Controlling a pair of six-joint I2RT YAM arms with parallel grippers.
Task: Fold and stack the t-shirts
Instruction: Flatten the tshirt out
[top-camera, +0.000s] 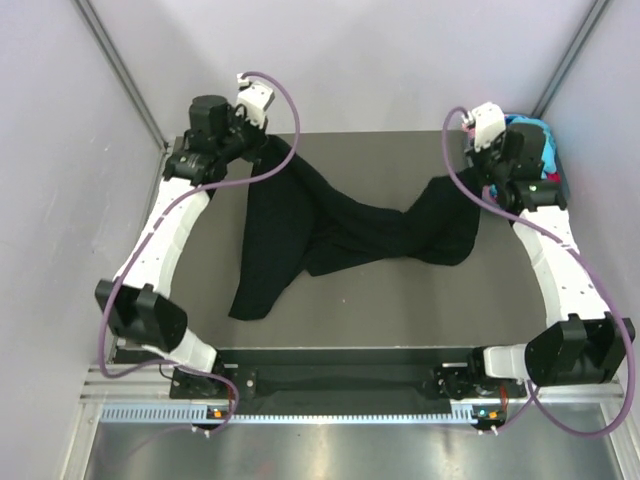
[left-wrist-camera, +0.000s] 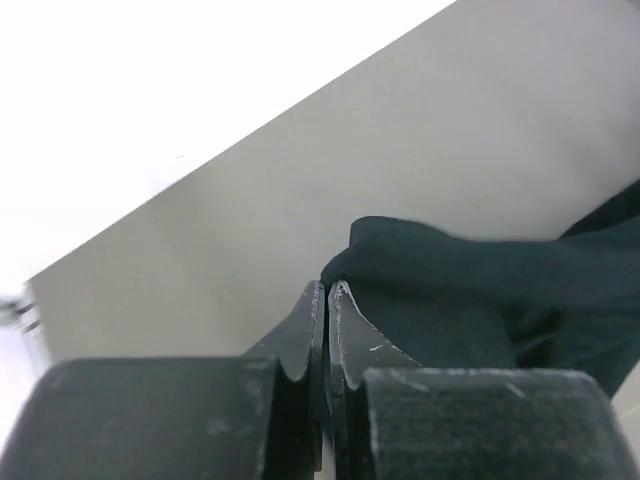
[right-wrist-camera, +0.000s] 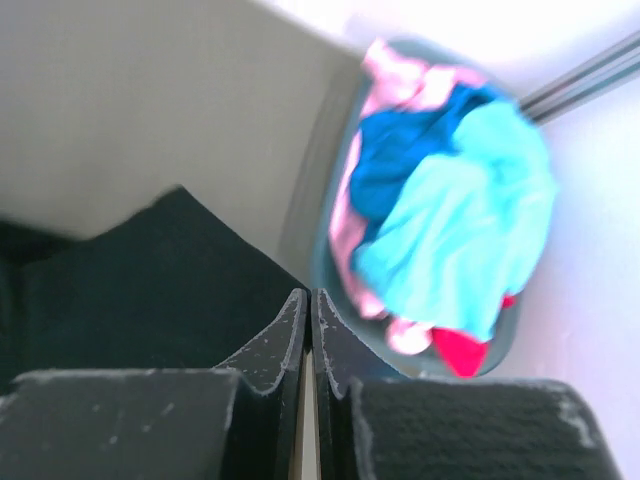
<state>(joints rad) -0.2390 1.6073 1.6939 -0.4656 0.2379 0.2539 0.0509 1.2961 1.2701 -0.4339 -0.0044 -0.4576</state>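
Across the far half of the table (top-camera: 400, 310), the black shirt (top-camera: 340, 225) hangs stretched between both arms. It sags and twists in the middle, and one end trails toward the near left. At the far left, the left gripper (left-wrist-camera: 328, 288) is clenched on one corner of the shirt and holds it up off the table. The right gripper (right-wrist-camera: 308, 295) is pinched tight on the opposite corner, with cloth bunched beside its fingers. Just beyond it, the basket (right-wrist-camera: 328, 215) in the far right corner holds the other shirts (right-wrist-camera: 460, 230), with turquoise lying over blue, pink and red.
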